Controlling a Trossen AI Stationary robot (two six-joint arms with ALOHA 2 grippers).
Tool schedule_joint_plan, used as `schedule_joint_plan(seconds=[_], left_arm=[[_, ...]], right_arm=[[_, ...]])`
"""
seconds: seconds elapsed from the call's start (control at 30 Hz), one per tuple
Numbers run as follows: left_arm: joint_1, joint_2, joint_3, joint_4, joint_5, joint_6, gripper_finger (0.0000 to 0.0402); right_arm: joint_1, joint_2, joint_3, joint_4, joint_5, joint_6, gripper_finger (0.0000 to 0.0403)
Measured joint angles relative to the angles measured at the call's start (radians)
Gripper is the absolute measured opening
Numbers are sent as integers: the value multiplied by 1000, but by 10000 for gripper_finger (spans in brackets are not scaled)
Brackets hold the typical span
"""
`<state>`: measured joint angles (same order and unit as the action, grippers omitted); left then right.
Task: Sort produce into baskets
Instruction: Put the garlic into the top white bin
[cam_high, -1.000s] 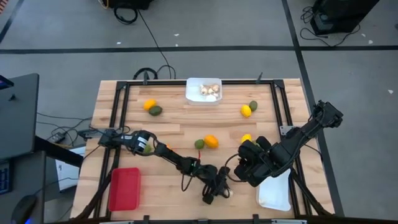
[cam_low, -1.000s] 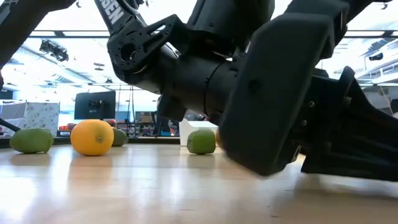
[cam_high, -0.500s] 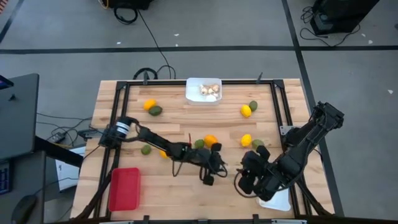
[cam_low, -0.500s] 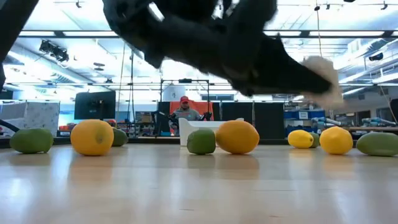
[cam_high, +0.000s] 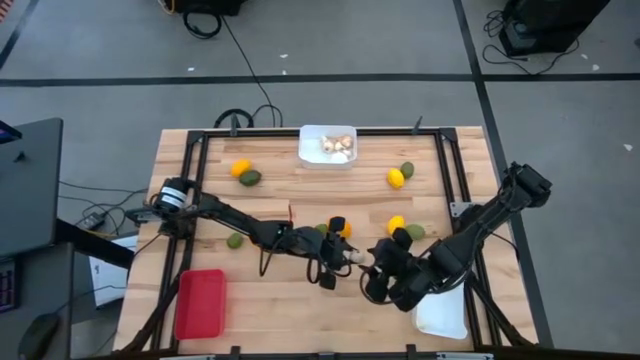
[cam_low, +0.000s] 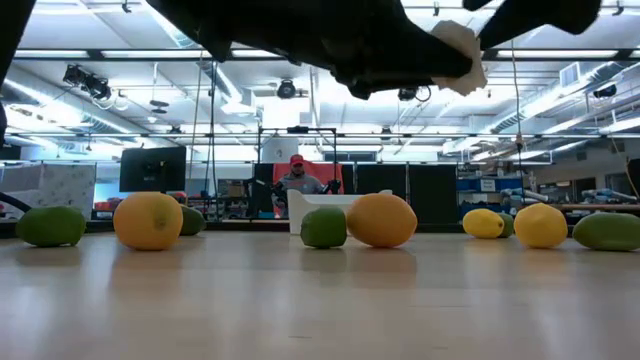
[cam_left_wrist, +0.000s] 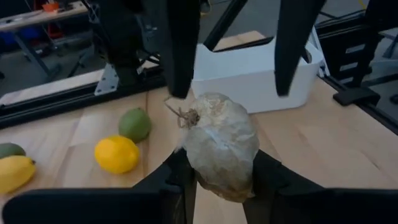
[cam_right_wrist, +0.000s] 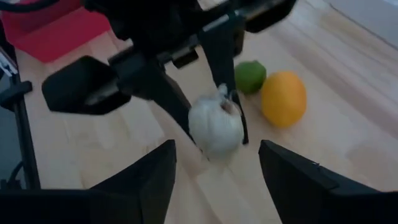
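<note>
From above, the left end effector (cam_high: 340, 259) hangs over the middle of the wooden table (cam_high: 280, 305), clenched on a pale beige papery garlic bulb (cam_high: 354, 256), and the right end effector (cam_high: 378, 272), its fingers spread wide, faces it just beside; the white rectangular tray with similar pale pieces (cam_high: 327, 145) sits at the far edge, well apart. In the low view the bulb (cam_low: 455, 52) is lifted clear above the orange round fruit (cam_low: 380, 220) and the small green fruit (cam_low: 323, 227). In the left wrist view the bulb (cam_left_wrist: 221, 143) is pinched between two dark fingers (cam_left_wrist: 177, 50), and the right wrist view shows it (cam_right_wrist: 216, 126) ahead of that arm's open fingers (cam_right_wrist: 149, 177), so I judge a handover should close the right fingers fully before the left lets go.
</note>
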<state>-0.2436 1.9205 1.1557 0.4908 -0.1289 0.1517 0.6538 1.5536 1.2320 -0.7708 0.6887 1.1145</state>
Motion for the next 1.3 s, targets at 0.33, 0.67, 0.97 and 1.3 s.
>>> schedule_joint_plan(seconds=[0.33,0.67,0.97,1.3], left_arm=[[2,-1,0,-2,-1,4,98],[2,-1,0,-15,-4,4,99],[15,-4,0,-31,3,3,164],[122,-110,3,-233,26,78,281]], right_arm=[[-70,0,0,41,-70,-99,238],[-120,-1,0,42,-174,-123,151],[-127,-1,0,36,-181,-141,41],[-217,-1,0,-130,-99,-97,40]])
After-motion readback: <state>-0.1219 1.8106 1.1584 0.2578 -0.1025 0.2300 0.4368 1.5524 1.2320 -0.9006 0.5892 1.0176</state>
